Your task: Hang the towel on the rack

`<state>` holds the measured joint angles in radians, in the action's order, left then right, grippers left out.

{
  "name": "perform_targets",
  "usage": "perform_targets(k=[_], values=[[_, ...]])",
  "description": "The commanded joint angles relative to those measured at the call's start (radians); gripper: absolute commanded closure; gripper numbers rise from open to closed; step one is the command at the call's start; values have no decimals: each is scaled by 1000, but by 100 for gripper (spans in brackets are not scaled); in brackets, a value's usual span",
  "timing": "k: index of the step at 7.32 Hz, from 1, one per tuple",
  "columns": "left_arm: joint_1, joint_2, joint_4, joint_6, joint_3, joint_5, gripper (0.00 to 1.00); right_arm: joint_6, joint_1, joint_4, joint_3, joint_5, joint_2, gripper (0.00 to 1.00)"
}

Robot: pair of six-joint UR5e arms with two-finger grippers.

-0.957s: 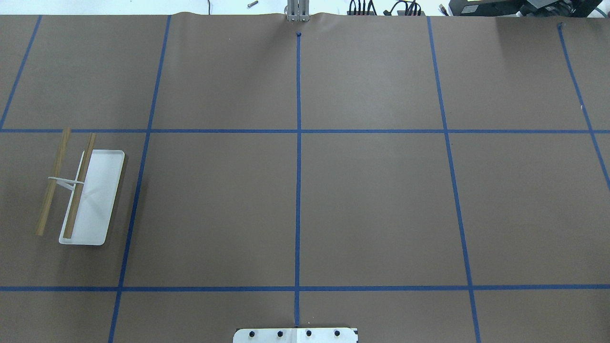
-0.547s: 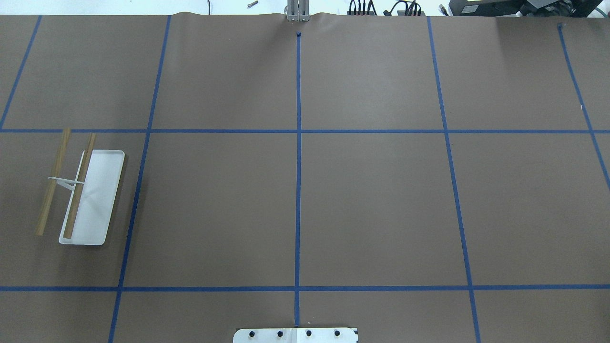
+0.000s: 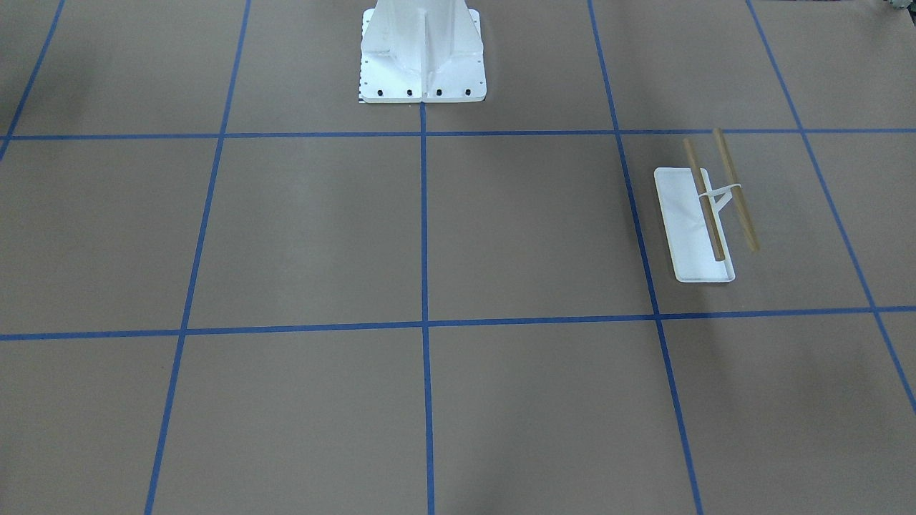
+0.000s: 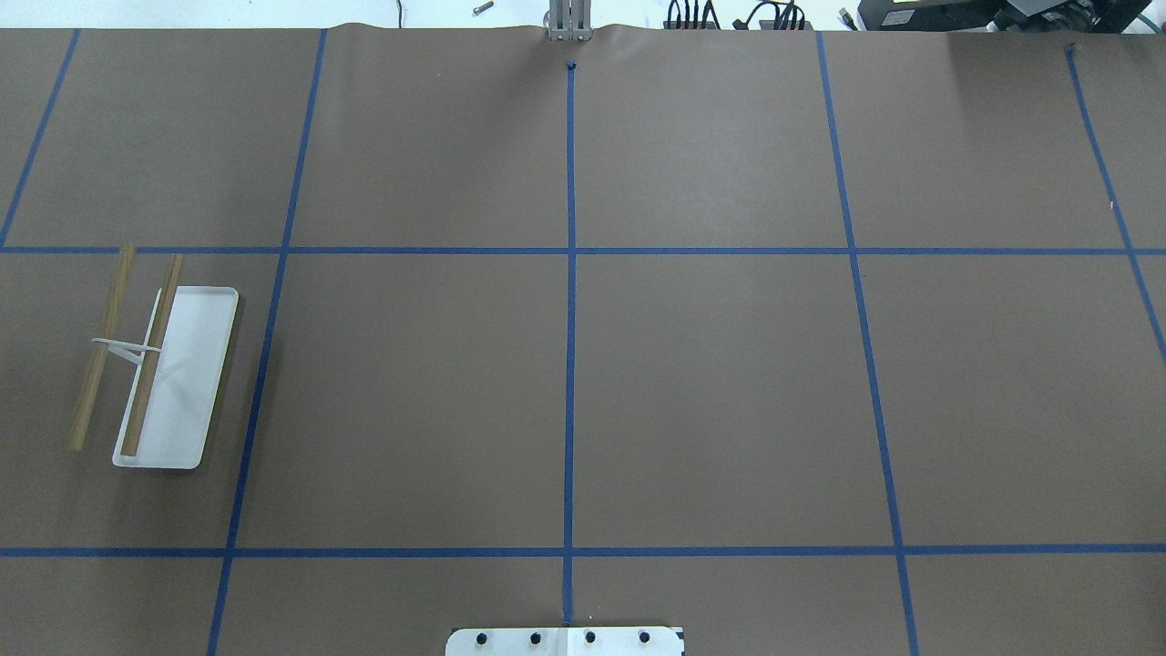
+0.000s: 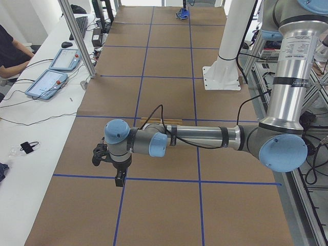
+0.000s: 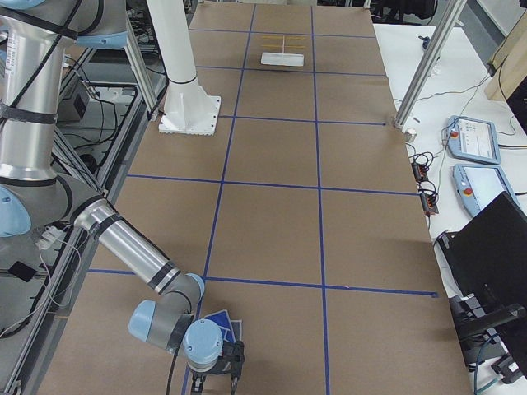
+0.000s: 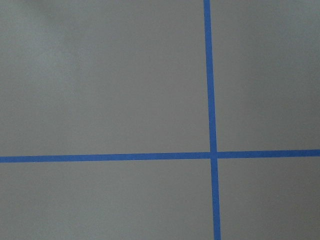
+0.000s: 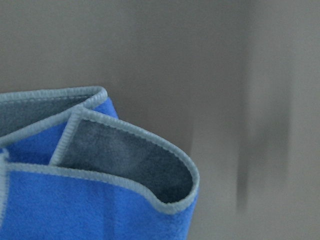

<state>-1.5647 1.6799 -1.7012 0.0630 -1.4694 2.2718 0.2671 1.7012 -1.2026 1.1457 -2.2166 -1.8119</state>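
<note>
One fleecy, pale-edged blue towel (image 8: 100, 210)

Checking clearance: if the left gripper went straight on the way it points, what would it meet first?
Pointing down, the left gripper would likely first meet the brown paper-covered table, near a crossing of blue tape lines.
</note>
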Motion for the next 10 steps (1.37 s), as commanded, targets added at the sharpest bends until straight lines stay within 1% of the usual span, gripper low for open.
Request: perform_targets(k=[1,3,4,5,6,8,9,10], values=[[0,-3,0,0,0,0,1,11,0,0,-27,0,23,0],[0,-3,-2,0,0,0,1,9,0,0,-63,-3,54,0],[0,-3,-2,0,0,0,1,6,0,0,-63,-5,54,10],[0,-3,-3,0,-2,0,1,6,0,1,-61,-8,54,75],[0,-3,-3,0,-5,1,1,9,0,9,-61,0,54,100],[0,-3,-2,1,-12,0,1,-3,0,24,-46,-8,54,100],[0,-3,-2,1,-17,1,1,3,0,26,-23,-6,54,100],[0,-3,-2,1,-16,0,1,4,15,14,42,-17,54,100]])
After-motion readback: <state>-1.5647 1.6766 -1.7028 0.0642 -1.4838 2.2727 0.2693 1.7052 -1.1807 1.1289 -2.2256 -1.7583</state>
